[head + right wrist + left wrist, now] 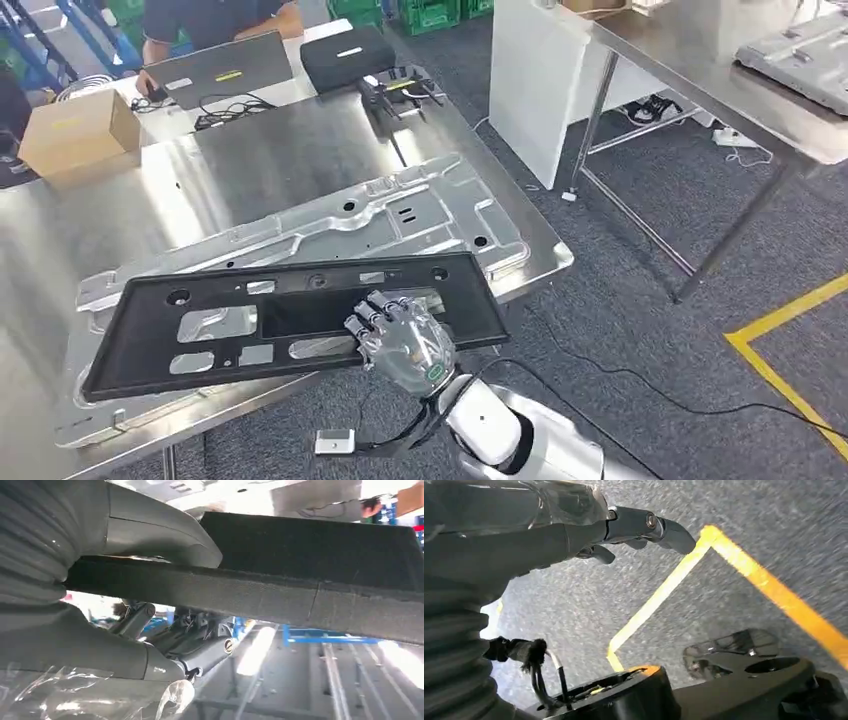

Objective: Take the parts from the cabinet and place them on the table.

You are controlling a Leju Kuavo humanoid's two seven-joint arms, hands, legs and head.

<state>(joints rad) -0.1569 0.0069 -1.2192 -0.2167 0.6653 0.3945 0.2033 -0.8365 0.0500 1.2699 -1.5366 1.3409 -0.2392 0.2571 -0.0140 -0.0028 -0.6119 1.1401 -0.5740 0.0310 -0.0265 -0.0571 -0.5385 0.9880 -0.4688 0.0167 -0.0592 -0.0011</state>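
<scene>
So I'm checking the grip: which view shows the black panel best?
The head view: the whole black panel lies over the silver plate, right hand gripping its near edge. The right wrist view shows one edge; the left wrist view shows floor.

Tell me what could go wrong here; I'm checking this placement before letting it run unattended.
The right hand grips the black panel alone at one long edge, so the panel may tilt or slip. It lies over the silver plate, which lies close to the table edge; a nudge could shift it off.

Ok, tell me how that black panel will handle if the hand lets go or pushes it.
The black panel looks rigid and flat. Held by the right hand at one edge, it could tip. It lies over the silver stamped sheet, so it may slide.
</scene>
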